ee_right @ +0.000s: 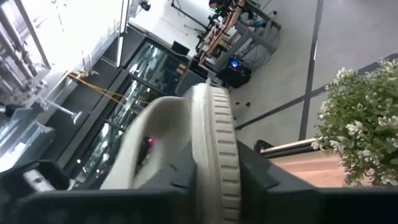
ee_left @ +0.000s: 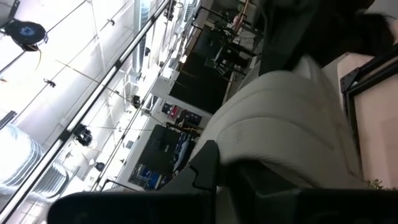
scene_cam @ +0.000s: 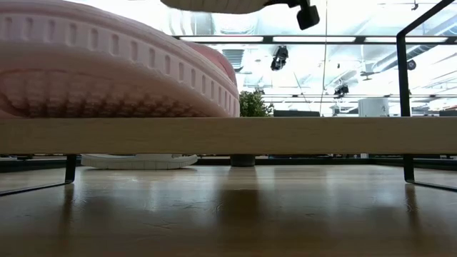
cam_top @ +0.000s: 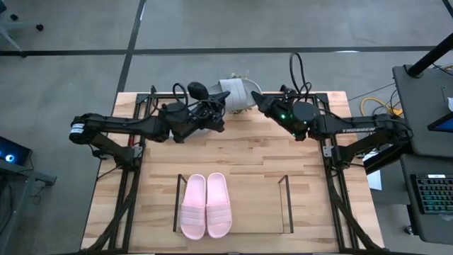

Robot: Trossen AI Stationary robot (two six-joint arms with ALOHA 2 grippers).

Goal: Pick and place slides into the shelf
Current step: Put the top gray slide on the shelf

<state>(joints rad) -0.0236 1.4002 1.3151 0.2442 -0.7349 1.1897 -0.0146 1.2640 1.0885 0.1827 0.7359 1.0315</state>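
Pink pair [cam_top: 206, 205] seated left in shelf [cam_top: 286, 205] | grey slide [cam_top: 237, 94] aloft at far worktop edge, gripped by left claw [cam_top: 218, 108] and right claw [cam_top: 260, 103] | second grey slide on table behind shelf | roughly half done

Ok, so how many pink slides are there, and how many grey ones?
Pink slides: 2, side by side in the shelf.
Grey slides: 2, one held up by the right gripper, the other lying on the table behind the shelf.
Total: 4 slides.
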